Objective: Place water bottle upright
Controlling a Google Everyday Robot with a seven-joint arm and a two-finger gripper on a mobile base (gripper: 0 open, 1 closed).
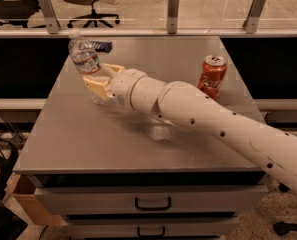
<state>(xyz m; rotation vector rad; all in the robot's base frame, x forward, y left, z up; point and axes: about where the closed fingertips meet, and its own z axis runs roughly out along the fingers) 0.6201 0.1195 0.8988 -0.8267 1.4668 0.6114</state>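
1. Gripper (100,79): over the far-left part of the table (88,144), at the end of the arm (198,114) that reaches in from the right. Its tan fingers (95,84) are clamped around the water bottle (85,58), low on the body
2. Water bottle: held in the gripper. The label and white cap (74,34) rise above the fingers, and the clear base shows just below them, close over the table top. Whether the base touches the surface cannot be told
3. Long axis: near upright but not plumb. The cap leans up and to the left of the gripper, away from the arm
4. Governing relation: the base lies directly below the grip, with the cap offset to the left above it. Judgement: the coming move calls for 1 small wrist correction to bring the cap over the base, then a short lowering until the base sits flat, and only then a release
5. Risk, as judged: released with the lean uncorrected, the bottle may topple to the left, away from the gripper
6. Other items: 1 orange soda can (212,77) stands upright well to the right of the gripper, beyond the arm, away from the bottle
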